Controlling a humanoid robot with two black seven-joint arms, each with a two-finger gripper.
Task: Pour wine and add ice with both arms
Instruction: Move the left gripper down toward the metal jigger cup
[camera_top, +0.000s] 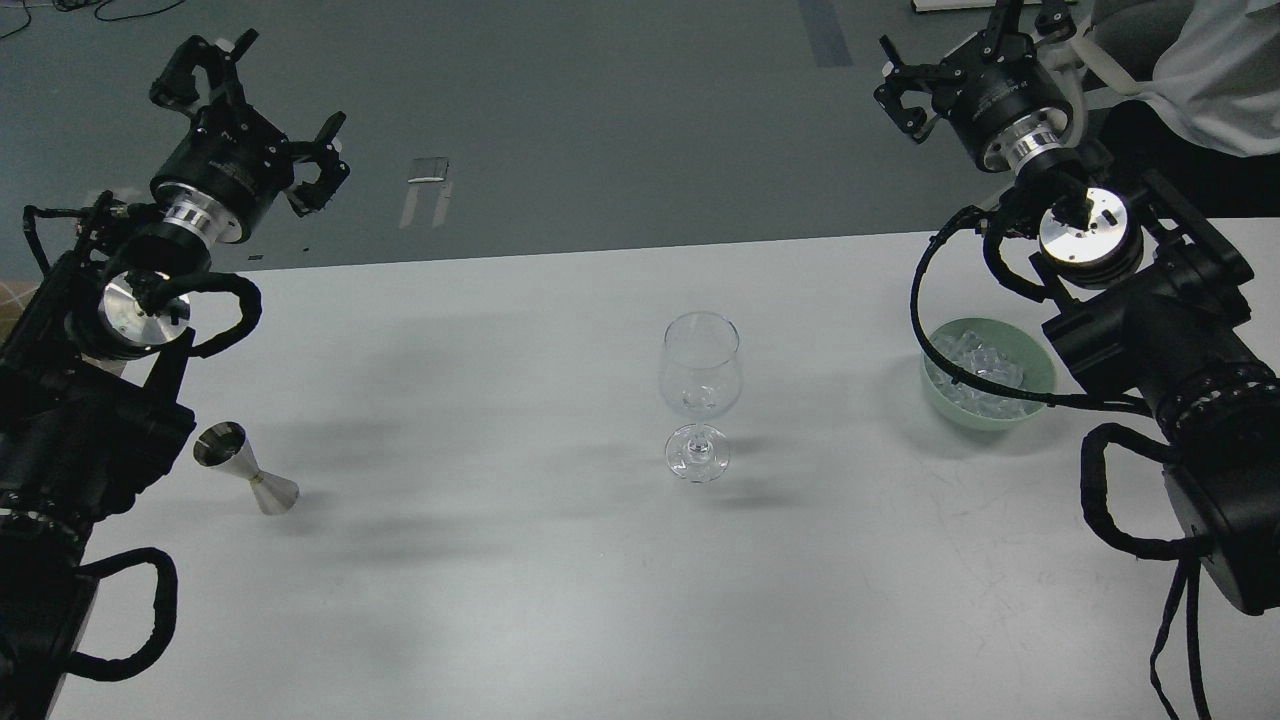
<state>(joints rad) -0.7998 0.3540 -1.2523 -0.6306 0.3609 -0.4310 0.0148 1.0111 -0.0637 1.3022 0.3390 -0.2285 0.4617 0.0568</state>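
White table (500, 600). Wine glass (700, 390): upright at centre, empty. Steel jigger (247, 468): near left, upright, beside our left arm. Pale green bowl (1035, 372): right, holding the ice (975, 362), partly behind our right arm's cable. Left gripper (262, 110): far left, raised past the table edge, fingers spread, holding nothing. Right gripper (950, 60): far right, likewise spread and unladen.
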